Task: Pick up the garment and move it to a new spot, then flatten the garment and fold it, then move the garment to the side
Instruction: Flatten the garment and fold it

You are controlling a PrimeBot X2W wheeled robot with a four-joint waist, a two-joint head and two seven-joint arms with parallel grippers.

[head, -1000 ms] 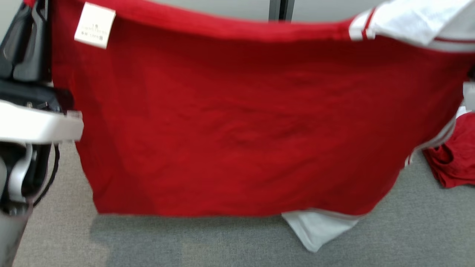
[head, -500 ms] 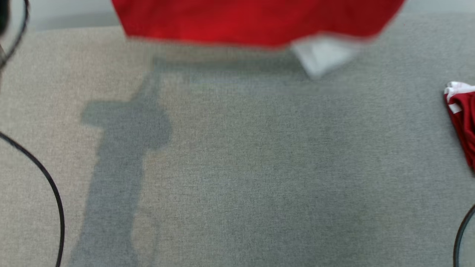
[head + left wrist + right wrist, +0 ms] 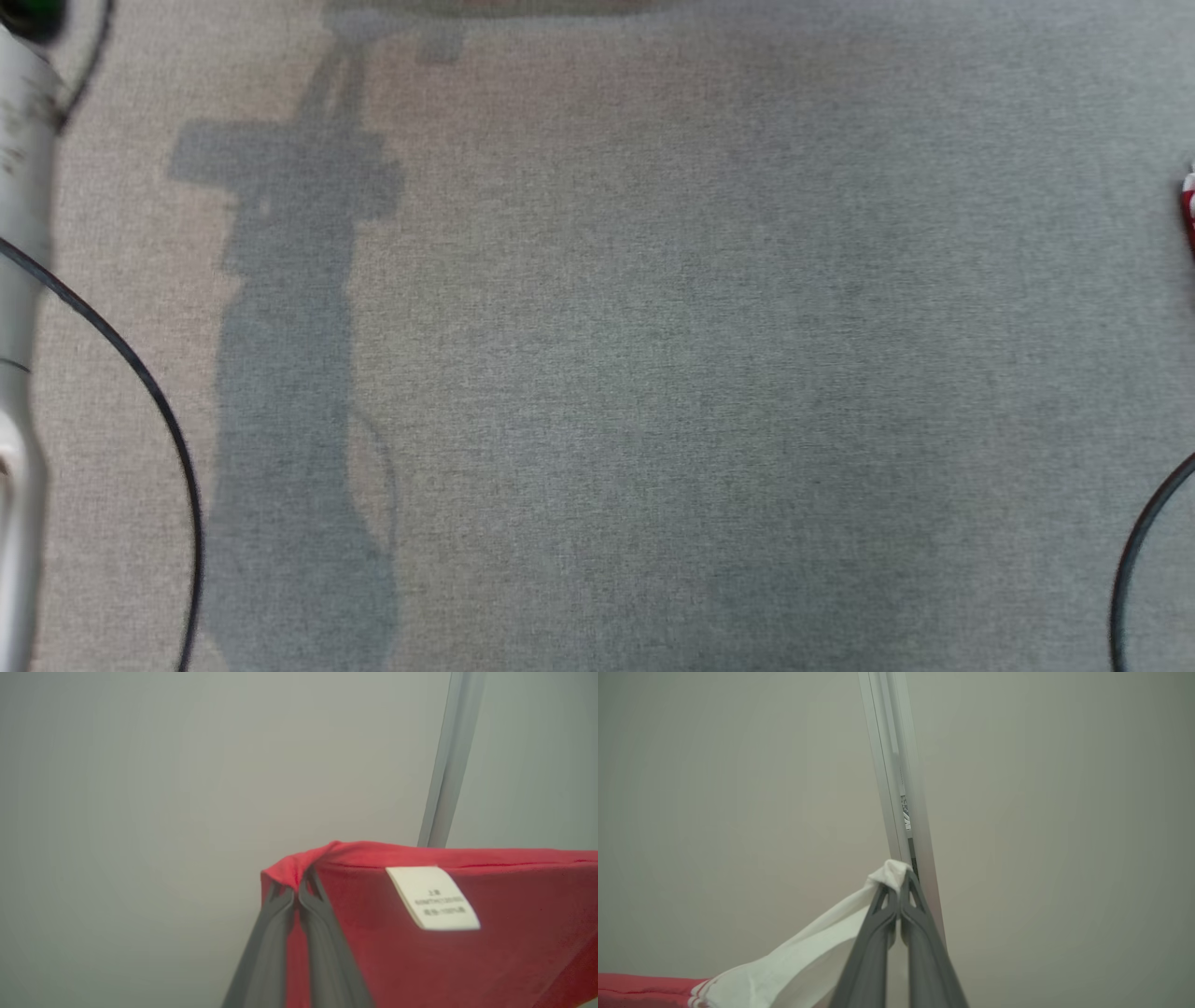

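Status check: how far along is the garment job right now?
Done: pickup. The left gripper is shut on a red corner of the garment, and the right gripper on its white sleeve, with the cloth held up between them. In hand: carrying it to a new spot; it is not yet laid on the grey surface. Left: lay down, flatten, fold, move aside.
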